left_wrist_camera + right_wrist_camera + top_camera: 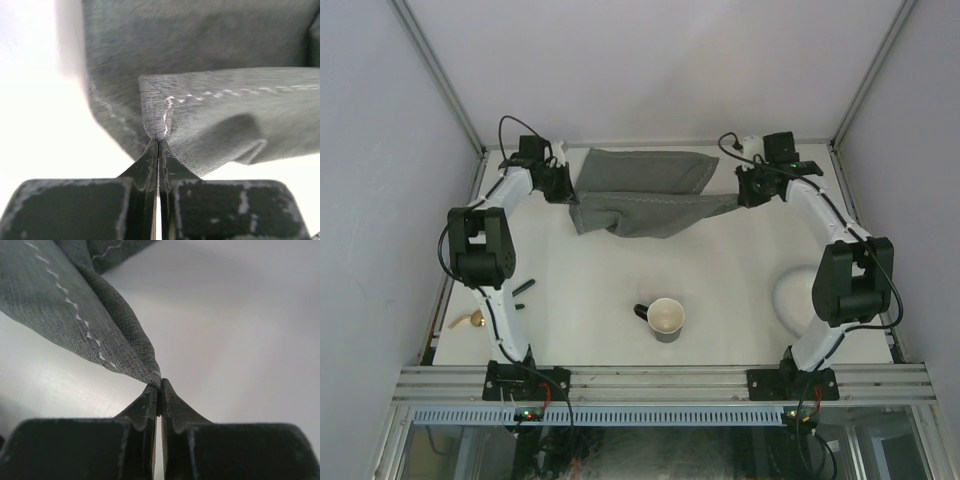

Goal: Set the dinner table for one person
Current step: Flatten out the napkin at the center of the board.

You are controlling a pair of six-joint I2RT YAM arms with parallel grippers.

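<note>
A grey stitched cloth mat (640,190) hangs stretched between my two grippers over the far part of the dinner table (590,300), folded and sagging in the middle. My left gripper (569,190) is shut on the mat's left corner. In the left wrist view the jaws (158,141) pinch a bunched corner of the mat (225,115). On the other side, my right gripper (740,192) is shut on the right corner. In the right wrist view its tips (159,383) clamp the mat's (60,305) point.
A black mug (666,318) with a cream inside stands near the table's middle front. A white plate (792,292) lies at the right, partly behind the right arm. A gold spoon (470,320) and a dark utensil (524,289) lie at the left edge.
</note>
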